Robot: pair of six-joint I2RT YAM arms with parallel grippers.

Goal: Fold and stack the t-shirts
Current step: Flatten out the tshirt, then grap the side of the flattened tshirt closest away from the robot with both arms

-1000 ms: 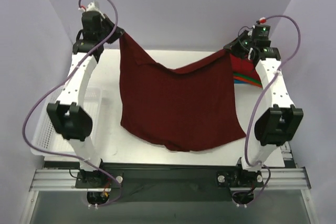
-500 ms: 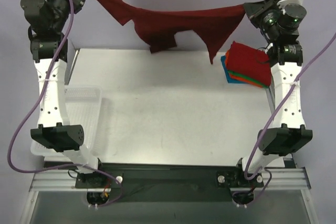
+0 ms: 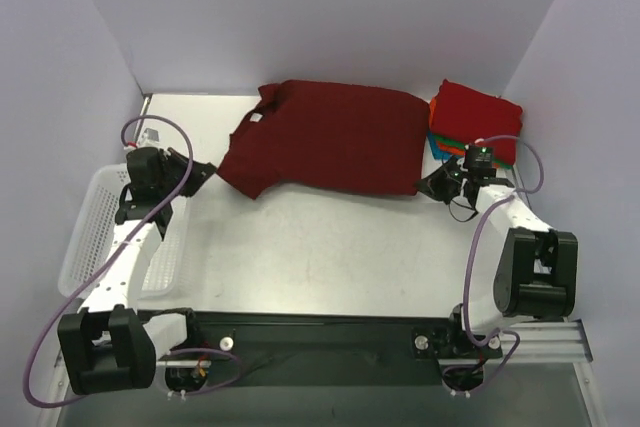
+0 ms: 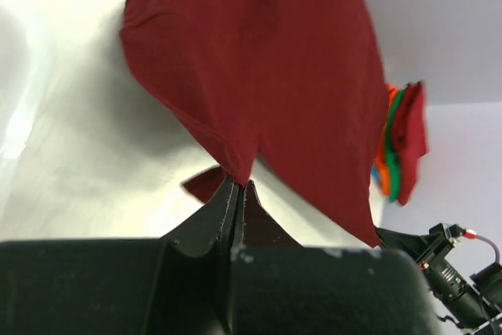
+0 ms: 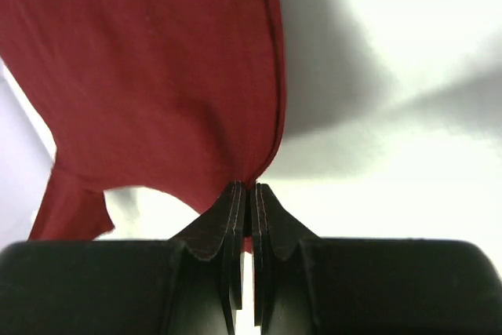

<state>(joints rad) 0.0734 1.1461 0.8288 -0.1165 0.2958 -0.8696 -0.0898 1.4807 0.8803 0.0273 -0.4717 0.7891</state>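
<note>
The dark maroon t-shirt (image 3: 330,137) is stretched between my grippers over the far part of the table, collar to the left. My left gripper (image 3: 208,173) is shut on its near left corner, seen pinched in the left wrist view (image 4: 235,174). My right gripper (image 3: 424,185) is shut on its near right corner, seen pinched in the right wrist view (image 5: 251,182). A stack of folded shirts (image 3: 475,127) sits at the far right, bright red on top, with orange, green and blue edges showing; it also shows in the left wrist view (image 4: 401,147).
A white mesh basket (image 3: 95,237) stands at the left edge of the table under my left arm. Purple walls close in the back and sides. The near half of the table (image 3: 330,247) is bare white.
Both arms held the maroon shirt up high, stretched between them, and are now swinging it down. It is still coming down over the far table with both grippers holding its near corners.
</note>
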